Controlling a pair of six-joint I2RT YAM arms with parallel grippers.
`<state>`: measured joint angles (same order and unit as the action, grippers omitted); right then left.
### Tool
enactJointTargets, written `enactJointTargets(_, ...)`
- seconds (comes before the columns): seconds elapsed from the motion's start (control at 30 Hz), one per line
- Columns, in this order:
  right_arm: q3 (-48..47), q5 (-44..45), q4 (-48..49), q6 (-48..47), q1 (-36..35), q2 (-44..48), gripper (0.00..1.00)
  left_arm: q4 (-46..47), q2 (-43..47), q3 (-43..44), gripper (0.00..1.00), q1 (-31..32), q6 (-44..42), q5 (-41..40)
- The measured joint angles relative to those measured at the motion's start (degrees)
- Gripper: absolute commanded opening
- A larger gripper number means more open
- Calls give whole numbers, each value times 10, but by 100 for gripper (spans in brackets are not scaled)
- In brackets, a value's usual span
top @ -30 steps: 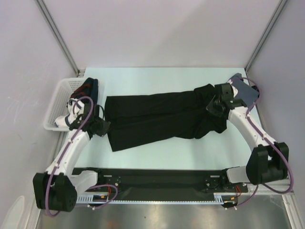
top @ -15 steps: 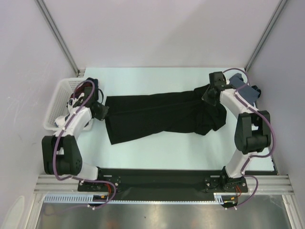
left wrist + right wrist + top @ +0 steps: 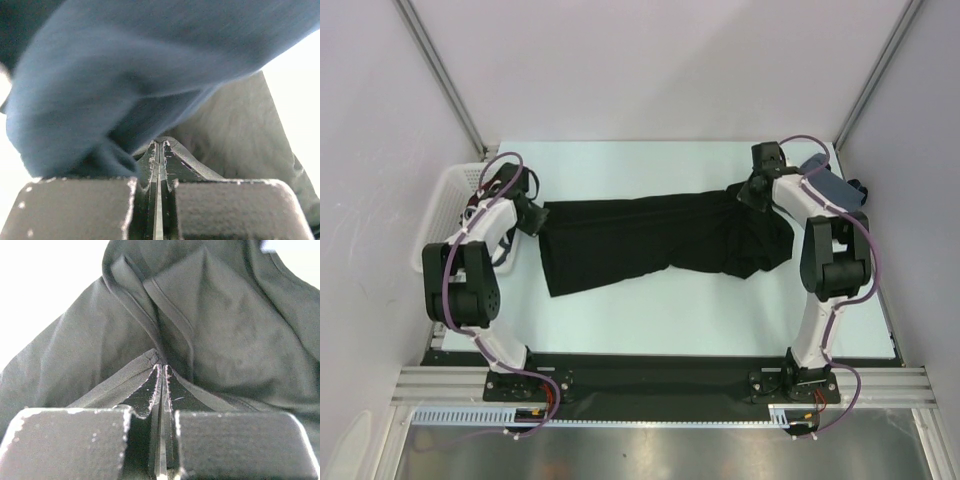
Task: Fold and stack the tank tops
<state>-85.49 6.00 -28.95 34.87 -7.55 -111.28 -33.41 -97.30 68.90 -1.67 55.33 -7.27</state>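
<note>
The black tank top (image 3: 640, 240) lies stretched sideways across the table, bunched at its right end. My left gripper (image 3: 534, 220) is shut on its left edge; in the left wrist view the jaws (image 3: 160, 145) pinch a dark hem of the top (image 3: 240, 130). My right gripper (image 3: 750, 192) is shut on the bunched right end; in the right wrist view the jaws (image 3: 161, 365) pinch a trimmed edge of the top (image 3: 225, 330). The slate blue-grey tank top (image 3: 828, 183) lies at the back right corner, partly under the right arm.
A white basket (image 3: 445, 200) stands at the table's left edge, beside the left arm. A blue cloth (image 3: 125, 75) hangs close over the left wrist camera. Metal posts and pale walls enclose the table at the back and sides.
Both grippers have moved towards the back of the table, staying shut on the ends of the black top. The top has shifted back with them, and both arms have reached farther out.
</note>
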Motion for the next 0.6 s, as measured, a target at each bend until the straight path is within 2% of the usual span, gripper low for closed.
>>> enactJointTargets(0.07,-19,-1,1,0,-1,-17,6,-2,-20,20,0,-3,-4,-3)
enactJointTargets(0.1,-31,-1,1,0,-1,-28,12,-3,-31,31,0,-4,-6,-5)
enactJointTargets(0.17,-51,1,1,0,-4,-46,37,-3,-50,49,12,-5,-14,-12)
enactJointTargets(0.2,-57,4,3,-3,-7,-53,53,-3,-60,56,20,-5,-21,-15)
enactJointTargets(0.23,-59,7,4,-3,-9,-56,59,0,-65,61,34,-5,-29,-16)
enactJointTargets(0.4,-34,23,17,-11,-16,-42,64,18,-68,72,49,-2,-69,-8)
enactJointTargets(0.43,-12,24,26,-12,-16,-28,66,23,-68,72,55,-1,-79,-4)
enactJointTargets(0.47,13,24,28,-12,-16,-10,67,24,-68,72,56,0,-84,-3)
enactJointTargets(0.5,39,23,38,-13,-17,7,74,30,-66,69,59,3,-92,0)
enactJointTargets(0.53,72,24,43,-12,-18,33,76,34,-62,65,64,7,-103,-1)
enactJointTargets(0.6,133,23,43,-14,-19,90,76,43,-49,51,68,17,-121,-1)
